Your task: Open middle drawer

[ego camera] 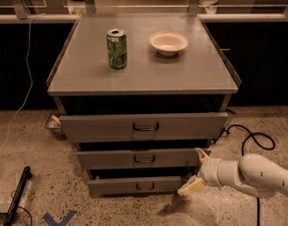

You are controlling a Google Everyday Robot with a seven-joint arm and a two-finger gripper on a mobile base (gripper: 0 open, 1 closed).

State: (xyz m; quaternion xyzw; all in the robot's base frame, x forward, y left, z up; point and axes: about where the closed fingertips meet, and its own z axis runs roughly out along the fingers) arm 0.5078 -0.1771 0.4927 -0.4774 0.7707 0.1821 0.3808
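A grey metal cabinet has three drawers, all slightly pulled out. The middle drawer (134, 158) has a low flat front and a small loop handle (144, 159). The top drawer (143, 126) is taller and wider. The bottom drawer (137, 186) is the narrowest. My gripper (196, 172) is at the right end of the middle and bottom drawers, low and to the right of the handles. Its two cream fingers (193, 187) are spread apart and hold nothing. The white arm (257, 175) comes in from the right.
A green can (117, 49) and a white bowl (168, 43) stand on the cabinet top (196, 74). A black cable (250, 140) loops on the floor at the right. A black stick (17, 197) and a blue tape mark (59, 219) lie on the floor at the left.
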